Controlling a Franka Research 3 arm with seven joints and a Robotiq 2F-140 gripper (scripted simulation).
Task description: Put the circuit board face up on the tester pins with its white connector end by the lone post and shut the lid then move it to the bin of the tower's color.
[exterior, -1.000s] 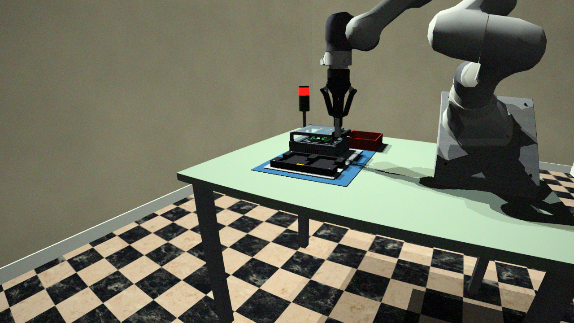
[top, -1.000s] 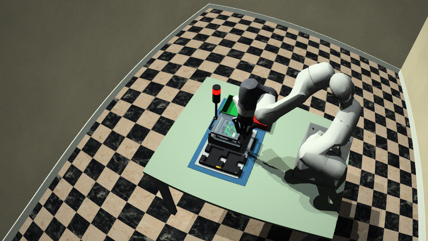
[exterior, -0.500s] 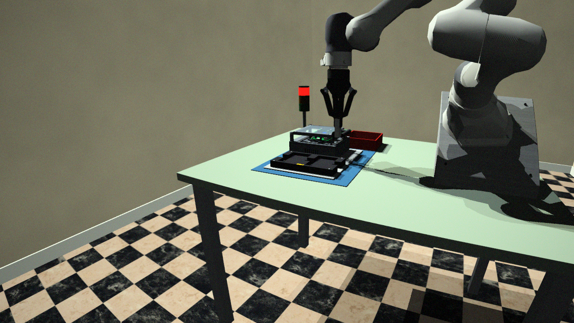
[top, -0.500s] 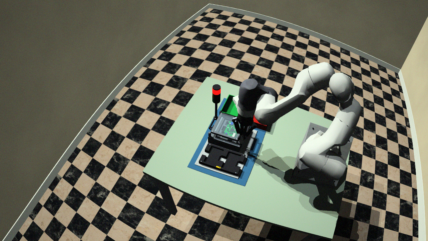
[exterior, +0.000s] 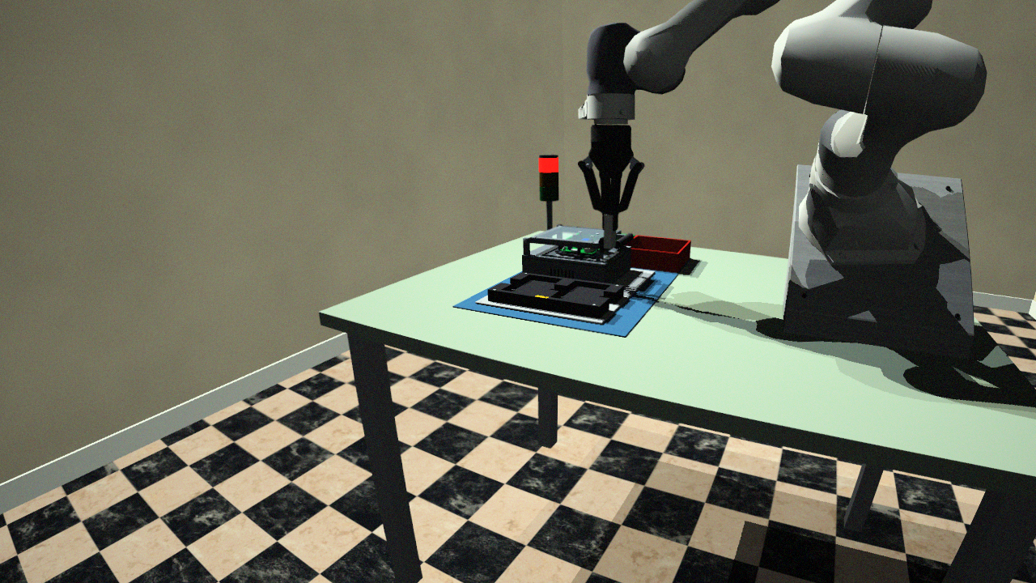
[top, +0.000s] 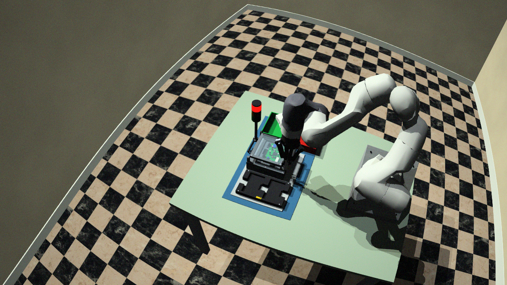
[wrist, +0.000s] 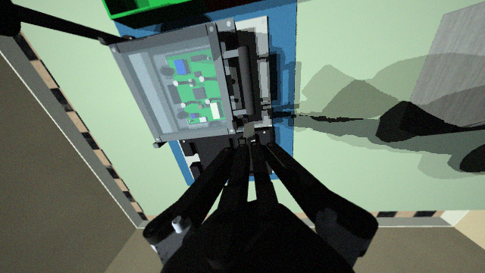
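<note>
The green circuit board [wrist: 195, 89] [top: 271, 151] [exterior: 581, 249] lies face up in the tester under the clear lid [wrist: 144, 76] [top: 258, 147] [exterior: 561, 233], which is down over it. The board's white connector end points toward my fingers. The lid's black handle [wrist: 245, 80] runs along the edge nearest my gripper. My gripper [wrist: 249, 130] [top: 288, 161] [exterior: 608, 243] is shut and empty, pointing straight down, its tips at the small tab [wrist: 248, 130] just past the handle's end. The signal tower [top: 256, 106] [exterior: 548, 165] shows red.
The black tray [top: 263, 189] [exterior: 550, 290] with two empty pockets lies in front of the tester on the blue mat [top: 297, 198] [exterior: 630, 319] [wrist: 288, 45]. The green bin [top: 271, 124] [wrist: 144, 7] and the red bin [exterior: 659, 249] [top: 304, 142] stand behind the tester. The arm's grey base mount [exterior: 869, 253] is at the right.
</note>
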